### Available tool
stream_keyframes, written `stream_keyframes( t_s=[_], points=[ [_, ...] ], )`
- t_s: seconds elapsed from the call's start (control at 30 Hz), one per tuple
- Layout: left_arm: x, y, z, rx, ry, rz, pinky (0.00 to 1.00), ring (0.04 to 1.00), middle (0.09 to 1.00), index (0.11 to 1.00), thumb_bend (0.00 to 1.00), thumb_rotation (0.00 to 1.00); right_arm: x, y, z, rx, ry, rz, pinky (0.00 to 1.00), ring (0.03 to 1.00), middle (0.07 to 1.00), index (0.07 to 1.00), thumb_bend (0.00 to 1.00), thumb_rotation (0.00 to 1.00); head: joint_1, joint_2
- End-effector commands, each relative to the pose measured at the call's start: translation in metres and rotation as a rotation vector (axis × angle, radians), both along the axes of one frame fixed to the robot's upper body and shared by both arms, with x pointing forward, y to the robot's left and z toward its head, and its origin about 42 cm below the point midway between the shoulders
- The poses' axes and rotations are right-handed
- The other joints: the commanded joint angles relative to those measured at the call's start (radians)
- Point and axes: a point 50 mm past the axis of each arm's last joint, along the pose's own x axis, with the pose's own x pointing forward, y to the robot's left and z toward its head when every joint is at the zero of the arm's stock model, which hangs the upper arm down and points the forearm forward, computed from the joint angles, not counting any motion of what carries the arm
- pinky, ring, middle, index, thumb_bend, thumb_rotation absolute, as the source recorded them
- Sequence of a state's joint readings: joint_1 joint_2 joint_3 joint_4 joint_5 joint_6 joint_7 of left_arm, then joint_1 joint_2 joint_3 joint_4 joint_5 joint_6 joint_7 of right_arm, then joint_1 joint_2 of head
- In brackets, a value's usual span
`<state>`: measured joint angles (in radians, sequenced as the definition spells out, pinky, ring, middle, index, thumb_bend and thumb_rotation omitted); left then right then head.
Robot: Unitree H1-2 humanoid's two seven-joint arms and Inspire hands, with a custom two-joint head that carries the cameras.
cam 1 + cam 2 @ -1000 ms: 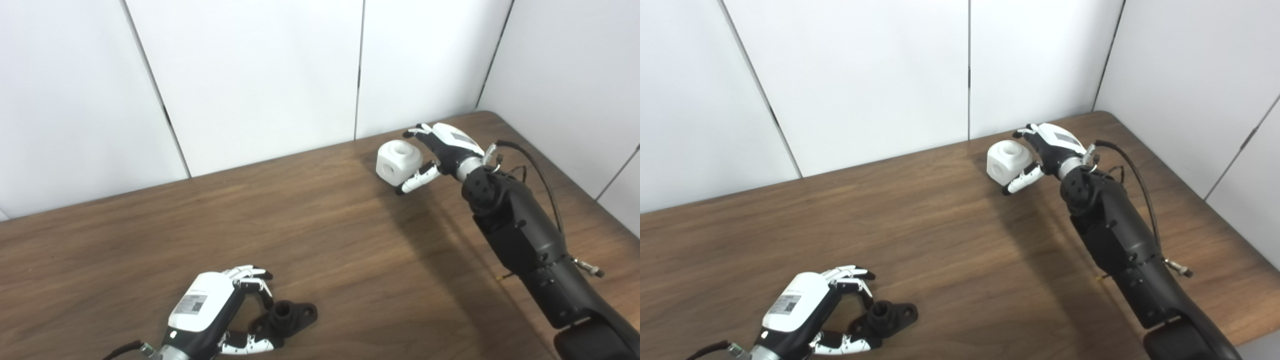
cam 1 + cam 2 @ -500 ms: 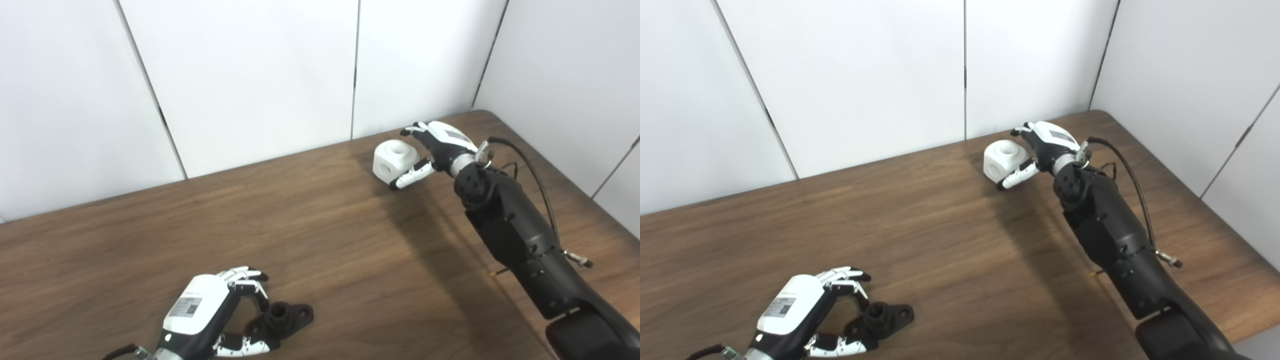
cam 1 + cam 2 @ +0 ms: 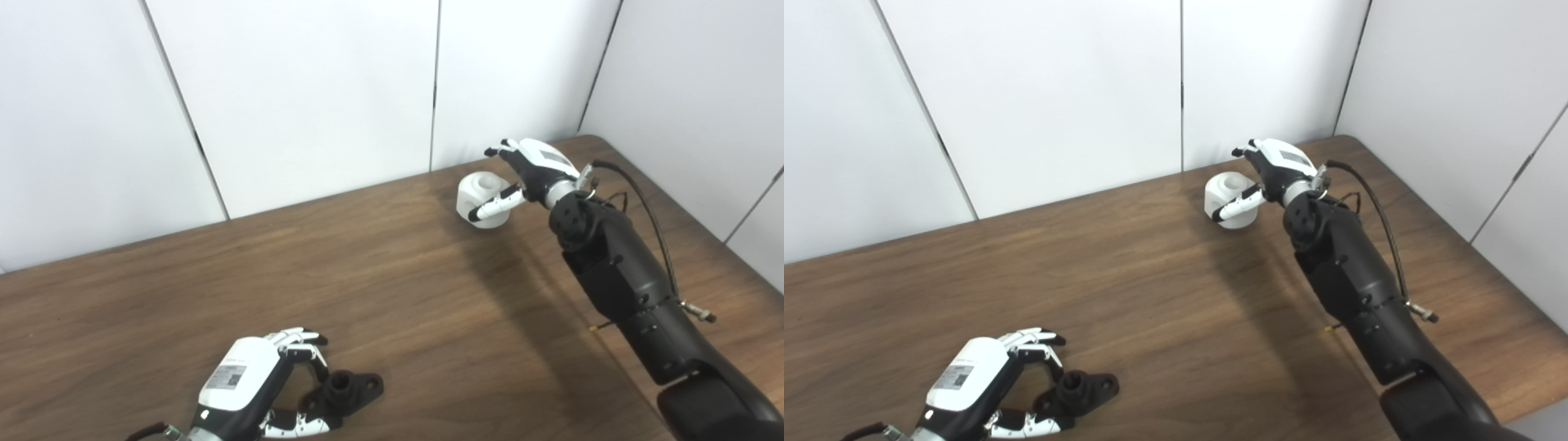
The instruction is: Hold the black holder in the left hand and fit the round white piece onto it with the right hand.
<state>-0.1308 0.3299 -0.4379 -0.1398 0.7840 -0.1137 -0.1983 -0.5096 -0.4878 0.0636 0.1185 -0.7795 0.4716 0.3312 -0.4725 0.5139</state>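
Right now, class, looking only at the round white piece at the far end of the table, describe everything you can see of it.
The round white piece is a chunky matte white block, plastic by its look, with rounded sides and a round recess in its top face. It sits on the brown table near the far right corner, close to the wall. The right hand reaches around it, fingers behind, thumb across its front; whether it is gripped yet is unclear.

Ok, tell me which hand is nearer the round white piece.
Right. The right hand curls around the round white piece at the table's far side; the left hand is at the near edge by the black holder.
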Motion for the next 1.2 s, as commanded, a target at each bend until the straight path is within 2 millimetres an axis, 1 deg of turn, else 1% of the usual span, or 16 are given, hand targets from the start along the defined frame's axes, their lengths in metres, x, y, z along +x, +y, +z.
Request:
stream_keyframes(
  t_s=[0.0, 0.13, 0.43, 0.7, 1.17],
  points=[
    [-0.005, 0.024, -0.022, 0.128, 0.101, 0.055, 0.78, 0.844, 0.794, 0.489, 0.52, 0.05, 0.01, -0.001, 0.036, -0.028, -0.119, -0.018, 0.97, 1.0, 0.991, 0.88, 0.86, 0.38, -0.001, 0.002],
    [-0.005, 0.024, -0.021, 0.128, 0.1, 0.054, 0.78, 0.841, 0.792, 0.489, 0.52, 0.05, 0.01, 0.002, 0.036, -0.02, -0.131, -0.02, 0.98, 1.0, 0.981, 0.853, 0.83, 0.4, 0.001, 0.003],
    [-0.005, 0.022, -0.017, 0.135, 0.103, 0.051, 0.78, 0.839, 0.792, 0.489, 0.52, 0.05, 0.012, 0.01, 0.033, -0.015, -0.148, -0.041, 0.97, 1.0, 0.976, 0.836, 0.79, 0.42, 0.004, 0.01],
    [-0.007, 0.021, -0.014, 0.135, 0.106, 0.053, 0.77, 0.836, 0.789, 0.489, 0.52, 0.05, 0.012, 0.015, 0.028, -0.017, -0.173, -0.059, 0.96, 1.0, 0.964, 0.832, 0.79, 0.4, 0.008, 0.016],
    [-0.008, 0.02, -0.012, 0.14, 0.109, 0.048, 0.77, 0.835, 0.79, 0.488, 0.52, 0.05, 0.014, 0.016, 0.019, -0.058, -0.181, -0.082, 0.95, 1.0, 0.95, 0.821, 0.79, 0.4, 0.01, 0.022]
  ],
)
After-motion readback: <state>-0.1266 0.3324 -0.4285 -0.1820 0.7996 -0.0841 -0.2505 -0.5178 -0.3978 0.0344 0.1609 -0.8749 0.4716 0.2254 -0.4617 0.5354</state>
